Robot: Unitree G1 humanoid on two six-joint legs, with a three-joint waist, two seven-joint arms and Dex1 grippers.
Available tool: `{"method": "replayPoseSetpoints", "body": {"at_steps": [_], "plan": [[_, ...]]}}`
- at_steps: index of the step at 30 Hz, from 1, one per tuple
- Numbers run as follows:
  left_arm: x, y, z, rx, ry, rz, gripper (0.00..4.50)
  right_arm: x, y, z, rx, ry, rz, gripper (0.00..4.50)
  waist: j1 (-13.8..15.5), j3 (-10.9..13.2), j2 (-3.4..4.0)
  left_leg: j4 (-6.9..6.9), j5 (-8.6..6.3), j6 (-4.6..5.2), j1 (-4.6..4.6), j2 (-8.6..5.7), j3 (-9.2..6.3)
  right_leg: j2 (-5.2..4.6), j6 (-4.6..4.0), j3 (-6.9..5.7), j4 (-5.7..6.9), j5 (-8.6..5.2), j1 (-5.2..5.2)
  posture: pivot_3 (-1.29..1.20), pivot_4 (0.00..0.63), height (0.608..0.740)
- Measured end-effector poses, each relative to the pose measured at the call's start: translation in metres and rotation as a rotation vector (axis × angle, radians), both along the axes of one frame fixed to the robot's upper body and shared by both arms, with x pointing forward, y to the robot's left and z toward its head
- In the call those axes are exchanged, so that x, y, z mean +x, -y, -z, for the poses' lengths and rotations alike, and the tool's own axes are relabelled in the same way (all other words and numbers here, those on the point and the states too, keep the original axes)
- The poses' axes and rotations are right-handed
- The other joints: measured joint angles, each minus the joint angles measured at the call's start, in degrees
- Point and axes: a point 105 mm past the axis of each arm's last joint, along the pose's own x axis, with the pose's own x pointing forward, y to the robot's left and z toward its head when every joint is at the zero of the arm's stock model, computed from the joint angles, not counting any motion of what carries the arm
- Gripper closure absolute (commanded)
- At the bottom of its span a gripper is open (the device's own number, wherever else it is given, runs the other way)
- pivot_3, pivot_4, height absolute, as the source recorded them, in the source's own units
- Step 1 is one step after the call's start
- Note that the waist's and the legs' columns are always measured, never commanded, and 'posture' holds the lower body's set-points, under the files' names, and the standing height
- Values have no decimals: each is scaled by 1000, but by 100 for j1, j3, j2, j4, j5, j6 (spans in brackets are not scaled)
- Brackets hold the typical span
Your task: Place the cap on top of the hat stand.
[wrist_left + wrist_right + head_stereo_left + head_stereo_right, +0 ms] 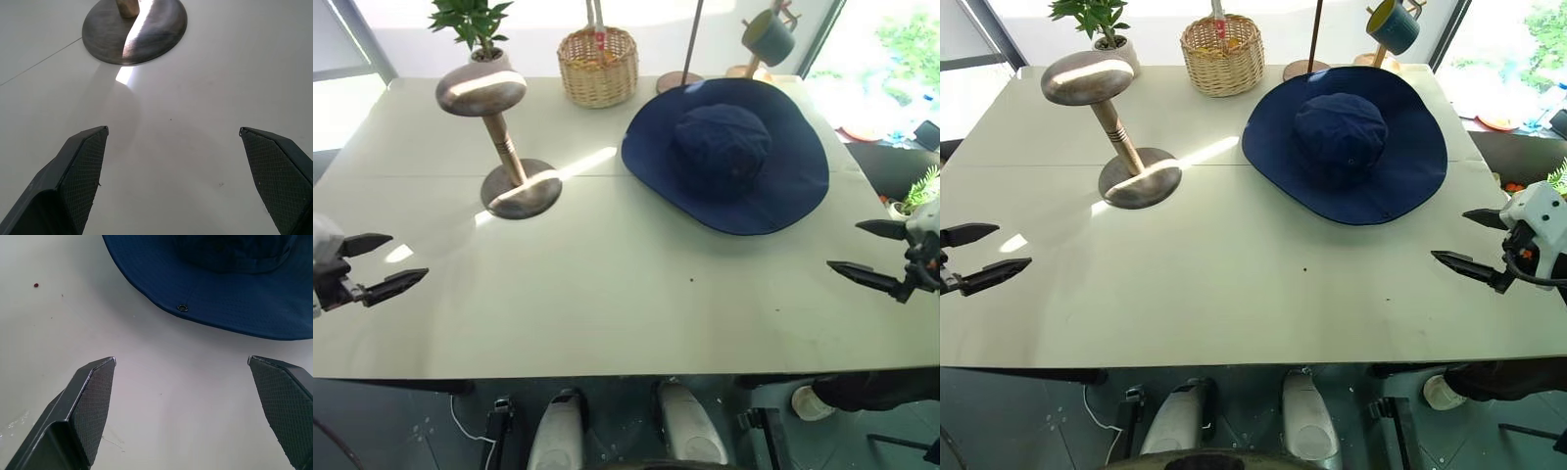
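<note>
cap (pixel 725 162): navy, flat on table, crown up | hat stand (pixel 499 139): wooden, upright, bare, left of cap

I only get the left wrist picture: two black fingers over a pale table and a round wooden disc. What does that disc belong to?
Observer: It is the base of the hat stand, a wooden mushroom shape with a domed top, standing upright on the table.
Operator: Is there a hat on it?
Observer: No. The cap, a wide navy sun hat, lies flat on the table to the stand's right, apart from it.
Operator: Is the other arm holding it?
Observer: No. The right end effector is open and empty, short of the brim, near the table's right edge.
Operator: Anything else up there?
Observer: A wicker basket stands at the far edge, between stand and cap.
</note>
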Motion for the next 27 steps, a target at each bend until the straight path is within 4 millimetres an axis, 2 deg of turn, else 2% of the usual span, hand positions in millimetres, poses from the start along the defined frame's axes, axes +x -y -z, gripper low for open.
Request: {"method": "replayPoseSetpoints", "body": {"at_steps": [9, 13, 16, 20, 22, 24, 27], "plan": [[2, 8, -6, -52, -1, 33, 0, 2, 1, 3, -28, 1, 9, 23, -11, 0, 0, 7, 0, 1, 5, 2, -1, 5, 1, 0, 13, 1, 2, 0, 150, 740], [12, 24, -17, -124, 17, 102, 0, 7, 6, 4, -53, 7, 44, 23, 0, -1, 1, 19, 1, 1, 7, 1, -2, 6, 1, 0, 18, 1, 9, 0, 150, 740], [20, 48, -30, -193, 10, 206, 0, 10, 11, -1, -128, 23, 67, 23, 7, 0, 1, 32, 1, 1, 6, 1, -5, 7, 3, 0, 23, 2, 17, 0, 150, 740], [30, 88, -69, -229, 53, 392, 0, 17, 10, -17, -315, 107, 81, 23, -8, -1, 2, 49, 1, 1, 6, 1, -6, 9, 11, 0, 31, 6, 22, 0, 150, 740], [30, 107, -82, -243, 53, 487, 0, 20, 6, -25, -379, 157, 92, 23, -25, -1, 3, 49, 1, 1, 11, 1, -7, 13, 13, 3, 36, 7, 22, 0, 150, 740], [30, 124, -84, -233, 18, 581, 0, 21, -4, -27, -429, 181, 80, 23, -19, -1, 4, 49, 1, 1, 13, 1, -11, 17, 20, 3, 51, 2, 20, 0, 150, 740], [30, 145, -72, -178, -65, 704, 0, 18, -26, -16, -524, 177, 0, 23, -5, -1, 4, 57, 1, 1, 13, -1, -19, 21, 33, 2, 84, -9, 14, 0, 150, 740]]}}
